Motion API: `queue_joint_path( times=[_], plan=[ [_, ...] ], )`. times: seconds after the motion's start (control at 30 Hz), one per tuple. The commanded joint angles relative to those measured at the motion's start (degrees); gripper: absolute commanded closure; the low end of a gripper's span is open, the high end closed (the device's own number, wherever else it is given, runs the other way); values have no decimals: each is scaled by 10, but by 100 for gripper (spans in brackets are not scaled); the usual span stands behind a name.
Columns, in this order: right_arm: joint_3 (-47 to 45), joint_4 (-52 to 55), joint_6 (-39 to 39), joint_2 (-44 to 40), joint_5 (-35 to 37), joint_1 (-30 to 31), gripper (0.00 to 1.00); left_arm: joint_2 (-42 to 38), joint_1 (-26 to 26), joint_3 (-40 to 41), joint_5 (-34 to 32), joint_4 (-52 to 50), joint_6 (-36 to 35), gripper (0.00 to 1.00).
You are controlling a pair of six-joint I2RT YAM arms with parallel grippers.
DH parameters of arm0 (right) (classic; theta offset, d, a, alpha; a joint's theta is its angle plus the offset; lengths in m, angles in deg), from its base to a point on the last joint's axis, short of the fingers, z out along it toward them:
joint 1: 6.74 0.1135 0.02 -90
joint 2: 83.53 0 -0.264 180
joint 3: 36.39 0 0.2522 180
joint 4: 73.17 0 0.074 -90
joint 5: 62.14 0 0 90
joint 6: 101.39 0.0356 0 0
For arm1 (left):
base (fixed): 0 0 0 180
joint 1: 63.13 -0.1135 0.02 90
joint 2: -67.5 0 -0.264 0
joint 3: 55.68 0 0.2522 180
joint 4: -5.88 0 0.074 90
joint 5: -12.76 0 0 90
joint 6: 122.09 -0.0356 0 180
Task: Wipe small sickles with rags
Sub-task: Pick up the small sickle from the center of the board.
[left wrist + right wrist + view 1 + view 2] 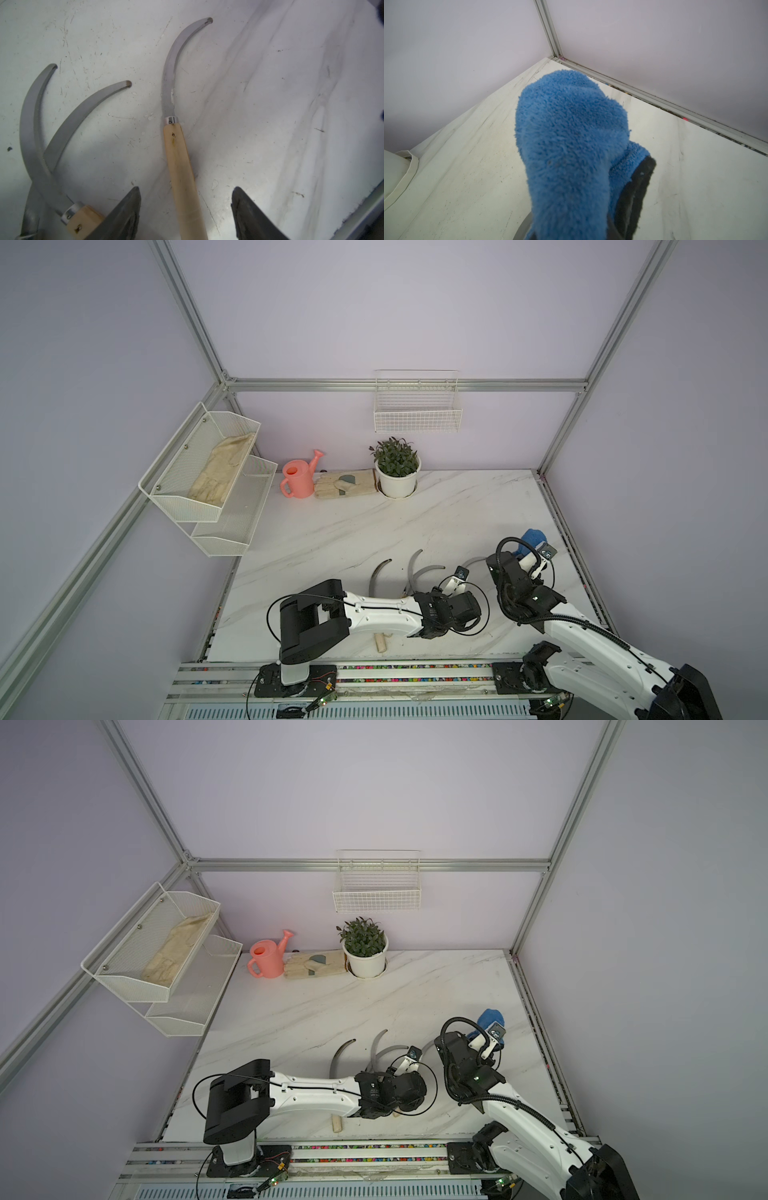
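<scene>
White marble-patterned tabletop (332, 531) fills the cell, and on its near part, between my two arms, lie the small sickles (413, 568), four as far as I can count, two of them with blades crossed. My left arm (374, 610) stretches low along the front edge with the wrist bent down over them; my right arm (582, 632) reaches forward beside the right edge. The blue fluffy microfibre rag (571, 135) is soft and light and should fold around an edge easily. The right gripper (527, 549) is clenched on its black-trimmed end, though the cloth hides the fingers. The sickle I want has a thin curved grey blade (169, 68), stiff, probably sharp and slippery, so I judge the pale wooden handle (178, 162) is the place to hold. The left gripper (186, 188) is released, its jaws standing on either side of that handle, not touching it.
</scene>
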Motion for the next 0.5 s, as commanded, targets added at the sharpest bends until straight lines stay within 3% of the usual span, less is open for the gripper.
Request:
queue_joint_path(
  times=[0.0,0.3,0.47],
  plan=[
    [-3,-14,-4,-11,4,-3,100,19,5,-34,-3,-29,20,29],
    [-6,-19,-8,-18,0,-3,100,64,6,-66,-2,-59,33,40],
    [-6,-19,-9,-20,-1,-3,100,110,3,-116,-28,-97,35,53]
  ],
)
